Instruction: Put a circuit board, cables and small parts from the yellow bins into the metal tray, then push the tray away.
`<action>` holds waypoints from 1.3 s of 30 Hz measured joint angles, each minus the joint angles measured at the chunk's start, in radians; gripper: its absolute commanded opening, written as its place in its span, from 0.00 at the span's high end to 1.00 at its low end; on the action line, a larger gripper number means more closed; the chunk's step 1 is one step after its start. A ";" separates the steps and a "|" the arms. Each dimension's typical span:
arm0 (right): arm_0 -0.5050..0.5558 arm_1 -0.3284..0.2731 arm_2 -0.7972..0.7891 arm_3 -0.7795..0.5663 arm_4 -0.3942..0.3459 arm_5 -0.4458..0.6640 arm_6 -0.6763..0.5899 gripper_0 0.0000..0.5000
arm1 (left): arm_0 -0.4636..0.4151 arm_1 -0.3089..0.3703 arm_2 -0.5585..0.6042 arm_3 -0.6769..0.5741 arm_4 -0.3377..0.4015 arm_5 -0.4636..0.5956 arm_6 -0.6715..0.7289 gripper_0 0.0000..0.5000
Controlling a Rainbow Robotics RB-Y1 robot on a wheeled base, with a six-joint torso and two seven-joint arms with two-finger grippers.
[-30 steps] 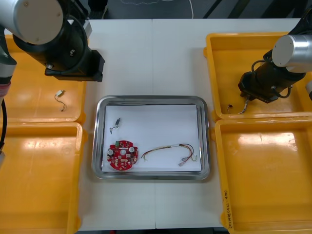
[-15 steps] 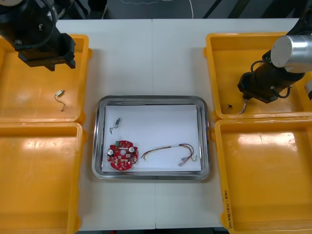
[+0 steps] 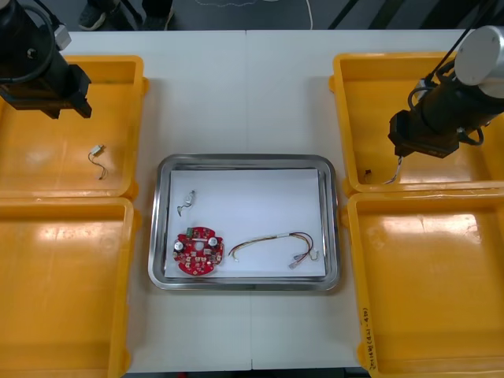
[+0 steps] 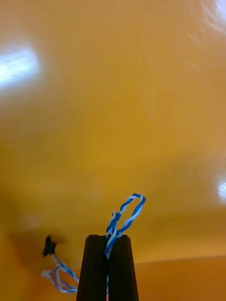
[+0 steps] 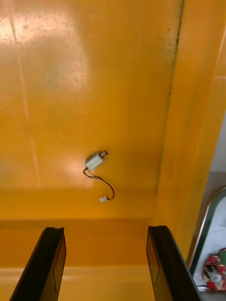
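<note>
The metal tray [image 3: 331,220], white inside, holds a round red circuit board [image 3: 198,250], a red and yellow cable [image 3: 277,245] and a small metal part [image 3: 188,201]. My right gripper [image 4: 111,244] is shut on a twisted blue and white cable [image 4: 123,220] above the far right yellow bin [image 3: 370,87]; the cable [image 3: 391,175] hangs down from it. My left gripper [image 5: 104,254] is open over the far left yellow bin [image 3: 47,165]. A small metal part with a wire [image 5: 97,164] lies ahead of its fingers, and in the front view the part [image 3: 97,160] rests in that bin.
Two near yellow bins, left [image 3: 55,291] and right [image 3: 433,283], flank the tray. The tray's rim and the circuit board [image 5: 215,273] show beside my left gripper's finger. Bare white table [image 3: 244,94] lies beyond the tray.
My left arm has swung left from near the tray to over the far left bin. My right gripper has lifted slightly with the blue and white cable.
</note>
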 measured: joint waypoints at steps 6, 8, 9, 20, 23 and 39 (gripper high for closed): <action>0.000 -0.012 -0.053 -0.057 -0.090 0.038 0.027 1.00 | 0.000 0.000 0.000 0.087 0.000 -0.075 -0.075 0.00; 0.000 -0.017 -0.054 -0.080 -0.101 0.064 0.073 1.00 | 0.000 0.000 0.000 0.115 0.000 -0.094 -0.075 0.00; 0.000 -0.019 -0.054 -0.092 -0.112 0.076 0.107 1.00 | 0.000 0.000 0.000 0.130 0.000 -0.107 -0.076 0.00; 0.000 -0.022 0.000 -0.243 -0.183 0.159 0.276 1.00 | 0.000 -0.001 -0.005 0.248 -0.001 -0.200 -0.290 0.00; 0.000 -0.023 0.043 -0.291 -0.213 0.168 0.285 1.00 | 0.000 -0.004 -0.011 0.264 -0.001 -0.204 -0.353 0.00; -0.057 0.010 0.198 -0.393 -0.275 0.227 0.312 1.00 | 0.003 -0.033 -0.065 0.281 0.002 -0.259 -0.355 0.00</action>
